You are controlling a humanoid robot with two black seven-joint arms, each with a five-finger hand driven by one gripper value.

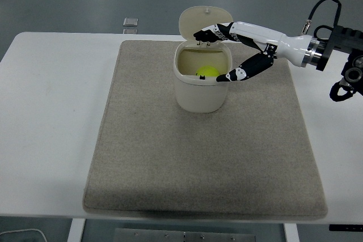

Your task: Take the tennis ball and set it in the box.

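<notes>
The yellow-green tennis ball [207, 72] lies low inside the cream box [198, 96], only its top showing past the rim. The box stands on the mat with its hinged lid [203, 22] tipped up at the back. My right hand [211, 55] hovers just above the box's right side, fingers spread and holding nothing, the thumb near the right rim and the other fingers near the lid. The left arm is out of view.
A grey-beige mat [204, 157] covers the middle of the white table [45, 117]. A small grey object [130, 22] lies just past the table's far edge at the back left.
</notes>
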